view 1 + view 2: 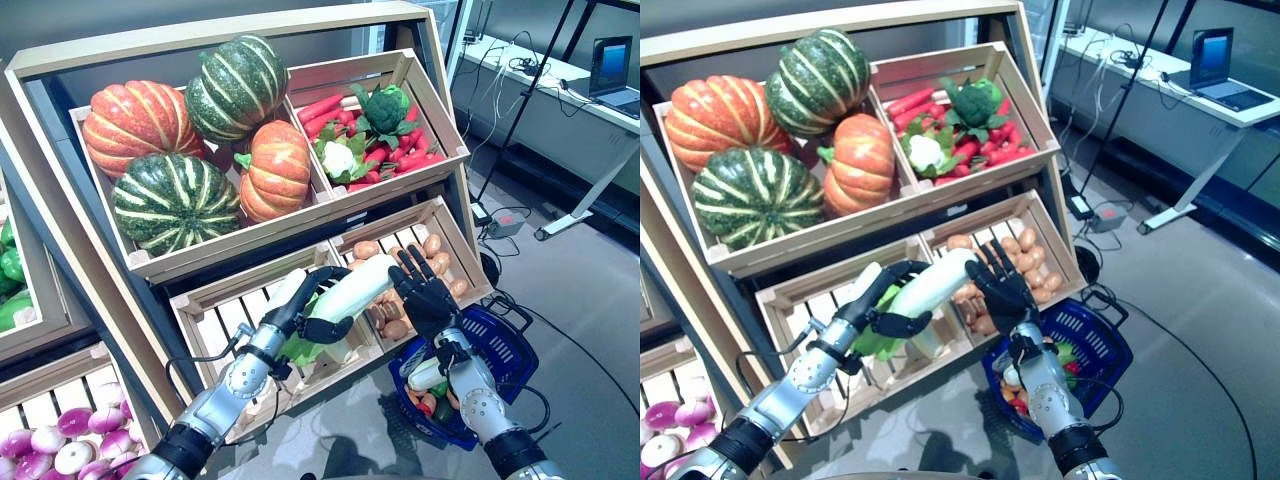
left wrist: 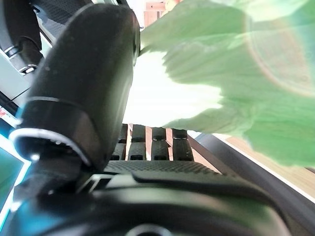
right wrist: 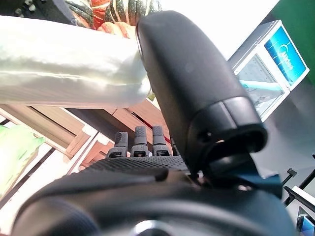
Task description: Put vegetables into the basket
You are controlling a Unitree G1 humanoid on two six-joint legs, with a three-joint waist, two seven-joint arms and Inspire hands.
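Curling round a pale Chinese cabbage, the left hand (image 1: 312, 305) holds it above a slatted crate (image 1: 215, 315); the right hand (image 1: 425, 292), fingers spread straight, meets its tip. Below those fingers, the blue basket (image 1: 505, 350) holds vegetables, beside open floor (image 1: 590, 300).

2 head eyes, 2 wrist close-ups

Pumpkin crate (image 1: 100, 175) left of vegetable crate (image 1: 440, 120), basket (image 1: 515, 350) below.
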